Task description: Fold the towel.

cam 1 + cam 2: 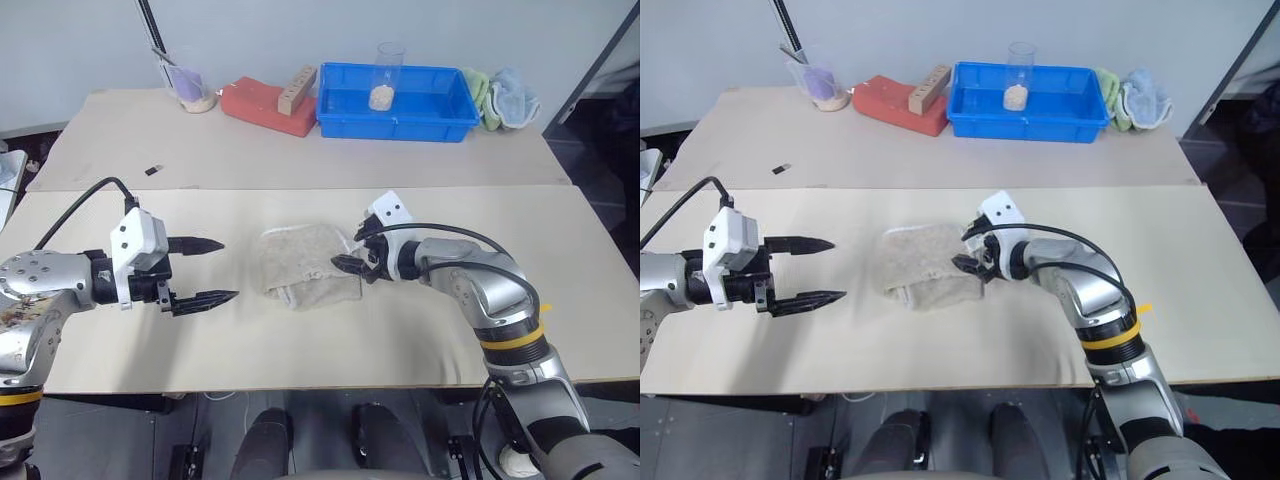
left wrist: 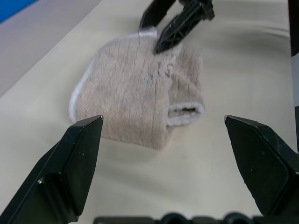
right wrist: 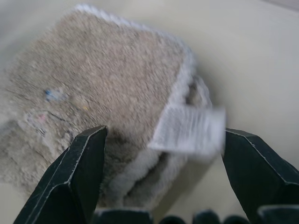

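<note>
Head views put the towel (image 1: 305,265), already folded small, mid-table, the left gripper (image 1: 205,270) spread empty beside it and the right gripper (image 1: 358,256) at its right edge. Wrist views show both jaws parted, the right's straddling the tagged corner, so the next fold probably calls for pinching that corner first.

Two pale tables are standing one behind the other, the near table (image 1: 300,350) carrying the folded towel (image 1: 305,265) near its middle, the far table (image 1: 120,140) bearing a blue bin (image 1: 395,120), a red block (image 1: 265,108), a small dark object (image 1: 153,170) and green and light blue cloths (image 1: 500,98).
</note>
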Motion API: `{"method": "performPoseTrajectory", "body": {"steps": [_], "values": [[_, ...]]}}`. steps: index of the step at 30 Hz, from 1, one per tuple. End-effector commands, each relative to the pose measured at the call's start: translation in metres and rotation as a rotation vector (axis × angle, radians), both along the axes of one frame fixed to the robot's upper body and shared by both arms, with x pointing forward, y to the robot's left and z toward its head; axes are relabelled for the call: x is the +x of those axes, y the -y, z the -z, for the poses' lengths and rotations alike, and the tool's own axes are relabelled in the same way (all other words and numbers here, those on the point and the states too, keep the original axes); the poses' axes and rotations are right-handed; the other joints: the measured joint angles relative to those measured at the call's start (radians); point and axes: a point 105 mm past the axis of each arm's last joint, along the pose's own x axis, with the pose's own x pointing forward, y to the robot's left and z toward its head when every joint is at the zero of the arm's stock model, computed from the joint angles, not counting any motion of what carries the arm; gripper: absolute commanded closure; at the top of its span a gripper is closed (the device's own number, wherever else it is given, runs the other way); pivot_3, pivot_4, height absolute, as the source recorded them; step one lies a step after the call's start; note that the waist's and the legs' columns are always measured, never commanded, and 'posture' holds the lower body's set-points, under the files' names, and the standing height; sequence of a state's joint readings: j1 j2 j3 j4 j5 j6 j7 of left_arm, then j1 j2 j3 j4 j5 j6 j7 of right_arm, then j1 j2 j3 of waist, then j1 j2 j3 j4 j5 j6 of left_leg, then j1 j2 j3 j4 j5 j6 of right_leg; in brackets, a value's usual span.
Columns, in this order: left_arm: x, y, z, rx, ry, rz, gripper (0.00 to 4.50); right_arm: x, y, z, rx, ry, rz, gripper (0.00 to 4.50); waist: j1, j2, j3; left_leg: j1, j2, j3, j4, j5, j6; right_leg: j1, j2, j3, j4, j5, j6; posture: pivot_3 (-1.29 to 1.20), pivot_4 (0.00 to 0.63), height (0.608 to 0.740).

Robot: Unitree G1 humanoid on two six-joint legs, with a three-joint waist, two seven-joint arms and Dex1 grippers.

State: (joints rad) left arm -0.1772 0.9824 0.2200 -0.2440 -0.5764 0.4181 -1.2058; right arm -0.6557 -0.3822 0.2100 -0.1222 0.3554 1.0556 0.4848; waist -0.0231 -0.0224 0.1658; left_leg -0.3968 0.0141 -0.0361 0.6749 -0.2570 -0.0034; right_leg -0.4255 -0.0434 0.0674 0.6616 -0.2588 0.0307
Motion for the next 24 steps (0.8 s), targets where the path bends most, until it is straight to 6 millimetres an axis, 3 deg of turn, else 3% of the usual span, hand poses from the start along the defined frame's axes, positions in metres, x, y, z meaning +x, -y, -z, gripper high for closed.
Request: {"method": "performPoseTrajectory", "body": {"steps": [1, 4, 5, 13, 16, 19, 22, 24], "values": [[-0.004, 0.002, -0.013, -0.032, 0.058, 0.035, 0.05, -0.002, -0.001, 0.001, 0.004, -0.018, 0.016, 0.44, -0.004, 0.0, 0.0, 0.0, 0.0, 0.0, 0.0, 0.0, 0.0, 0.0, 0.0, 0.0, 0.0, 0.0, 0.0, 0.0, 0.15, 0.74], [-0.005, 0.003, -0.015, -0.053, 0.07, 0.043, 0.05, -0.003, -0.003, 0.009, 0.011, -0.057, 0.027, 0.44, -0.011, 0.0, 0.0, 0.0, 0.0, 0.0, 0.0, 0.0, 0.0, 0.0, 0.0, 0.0, 0.0, 0.0, 0.0, 0.0, 0.15, 0.74], [-0.005, 0.004, -0.015, -0.06, 0.077, 0.048, 0.02, -0.003, -0.006, 0.011, 0.022, -0.071, 0.031, 0.7, -0.014, 0.0, 0.0, 0.0, 0.0, 0.0, 0.0, 0.0, 0.0, 0.0, 0.0, 0.0, 0.001, 0.0, 0.0, 0.0, 0.15, 0.74], [-0.004, 0.006, -0.017, -0.048, 0.108, 0.049, 0.0, 0.0, -0.012, 0.014, 0.064, -0.121, 0.046, 3.36, -0.019, 0.0, 0.0, 0.0, 0.0, -0.001, 0.0, 0.0, 0.0, 0.0, 0.0, 0.0, 0.001, 0.0, 0.0, 0.0, 0.15, 0.74], [0.0, 0.006, -0.021, -0.052, 0.125, 0.033, 0.0, -0.005, -0.018, 0.002, 0.086, -0.105, -0.002, 4.38, -0.019, 0.0, 0.0, 0.0, 0.0, -0.001, 0.0, 0.0, 0.0, 0.0, 0.0, 0.0, 0.001, 0.0, 0.0, 0.0, 0.15, 0.74], [0.004, 0.01, -0.026, -0.071, 0.138, 0.023, 0.0, -0.002, -0.011, -0.014, 0.099, -0.058, -0.019, 4.48, -0.02, 0.0, 0.0, 0.0, 0.0, -0.002, 0.0, 0.0, 0.0, 0.0, 0.0, 0.0, 0.001, 0.0, 0.0, 0.0, 0.15, 0.74], [0.006, 0.013, -0.029, -0.092, 0.14, 0.018, 0.0, 0.017, 0.019, -0.026, 0.046, 0.019, 0.04, 4.48, -0.017, 0.0, 0.0, 0.0, -0.001, -0.002, 0.0, 0.0, 0.0, 0.0, -0.001, 0.0, 0.001, 0.0, 0.0, 0.0, 0.15, 0.74], [0.006, 0.015, -0.031, -0.098, 0.137, 0.021, 0.0, 0.038, 0.052, -0.035, -0.004, 0.071, 0.125, 4.48, -0.017, 0.0, 0.0, 0.0, -0.001, -0.001, 0.0, 0.0, 0.0, 0.0, -0.001, 0.0, 0.0, 0.0, 0.0, 0.0, 0.15, 0.74]]}}
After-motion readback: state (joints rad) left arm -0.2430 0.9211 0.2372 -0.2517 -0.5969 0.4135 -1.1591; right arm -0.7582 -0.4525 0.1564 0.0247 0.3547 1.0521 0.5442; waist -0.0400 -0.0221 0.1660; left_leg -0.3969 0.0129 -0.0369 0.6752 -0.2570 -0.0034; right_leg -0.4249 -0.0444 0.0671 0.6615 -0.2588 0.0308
